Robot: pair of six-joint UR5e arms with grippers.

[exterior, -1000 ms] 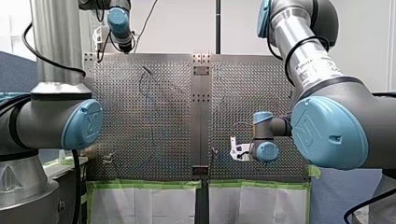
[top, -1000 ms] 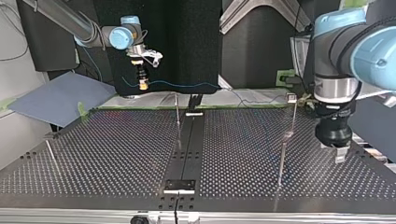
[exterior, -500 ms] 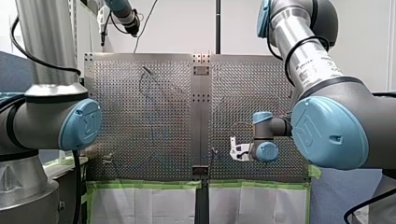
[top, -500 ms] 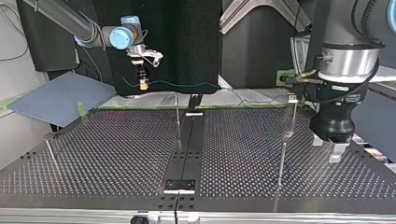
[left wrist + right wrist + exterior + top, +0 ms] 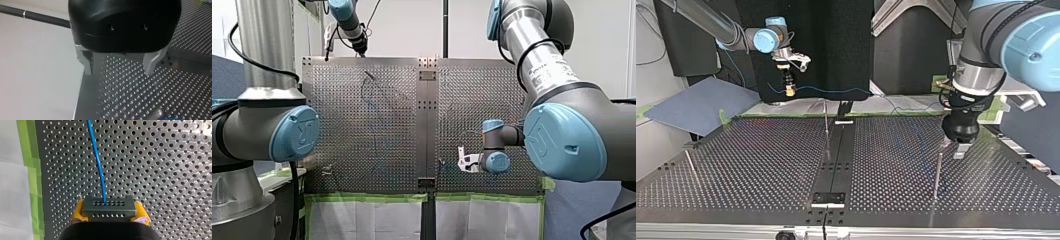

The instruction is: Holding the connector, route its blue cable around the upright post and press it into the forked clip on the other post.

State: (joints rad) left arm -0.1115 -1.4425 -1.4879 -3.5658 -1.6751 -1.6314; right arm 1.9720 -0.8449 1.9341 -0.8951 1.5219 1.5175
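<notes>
A: Any brand or label you can read?
B: None. There is print on my right arm (image 5: 546, 67) in the front view, but it is too small for me to read.
A: How do your pincers stand?
B: My left pincer (image 5: 118, 72) is spread wide, its two metal fingers (image 5: 87, 67) well apart with nothing between them. It hangs just above the desk (image 5: 140, 100) near its edge and touches nothing. In the top view it is at the right, beside a thin post (image 5: 937, 172).
A: And the other?
B: My right pincer (image 5: 109, 214) is pressed together on the connector (image 5: 108, 206), one yellow pad (image 5: 77, 213) at each end of it. The connector is a dark block with two rows of small holes in its face.
A: Where is the cable?
B: The cable (image 5: 97, 161) leaves the upper row of holes and runs straight ahead of my right pincer, over the desk and beside the green tape (image 5: 33, 182) on its edge. In the top view the connector is at the far left, raised well above the desk, and the cable is strung from it through the air toward the right. Whether it goes round a post, I cannot tell.
A: Count things for me.
B: Two arms, two pincers, one connector, one blue cable. Three thin posts show in the top view. The clip I cannot make out
</notes>
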